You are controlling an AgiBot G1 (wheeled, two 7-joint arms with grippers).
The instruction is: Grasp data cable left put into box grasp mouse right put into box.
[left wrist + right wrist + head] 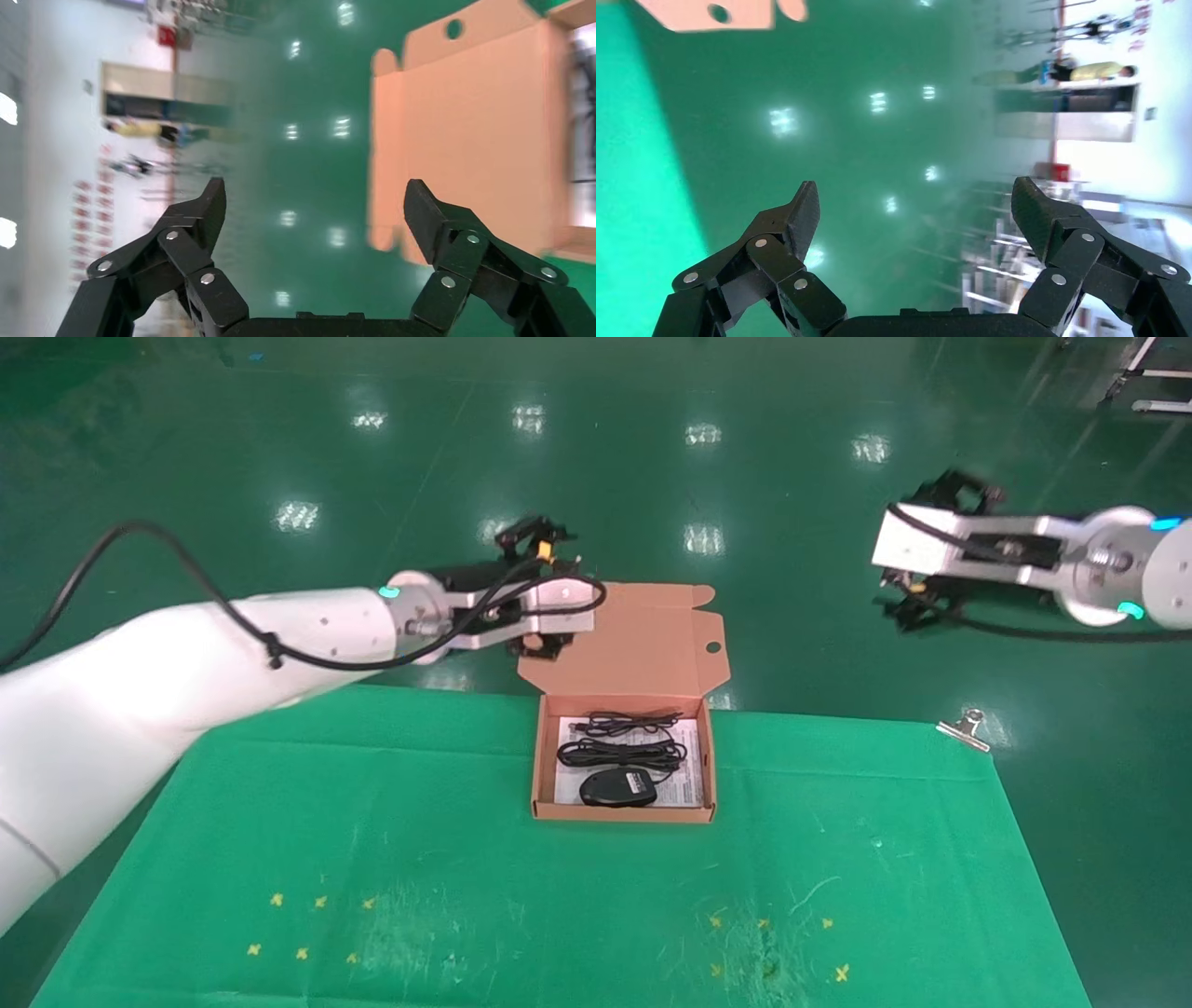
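The box [546, 803] stands open on the green cloth, its flap lid [643, 635] upright behind it. Inside, on a white printed sheet, lie the black mouse [617, 787], its loose coiled cord, and the data cable [633, 720] as a narrow bundle along the back wall. My left gripper [545, 643] hangs open and empty by the lid's left edge, beyond the table. In the left wrist view the left gripper [315, 189] faces the floor, with the lid [478, 126] beside one finger. My right gripper [917, 605] is raised far to the right, and the right wrist view shows this gripper [916, 188] open and empty.
The green cloth table [559, 896] carries yellow cross marks near its front edge. A metal binder clip [964, 728] sits on the cloth's far right corner. Shiny green floor surrounds the table. The lid's tab [715, 14] shows at the edge of the right wrist view.
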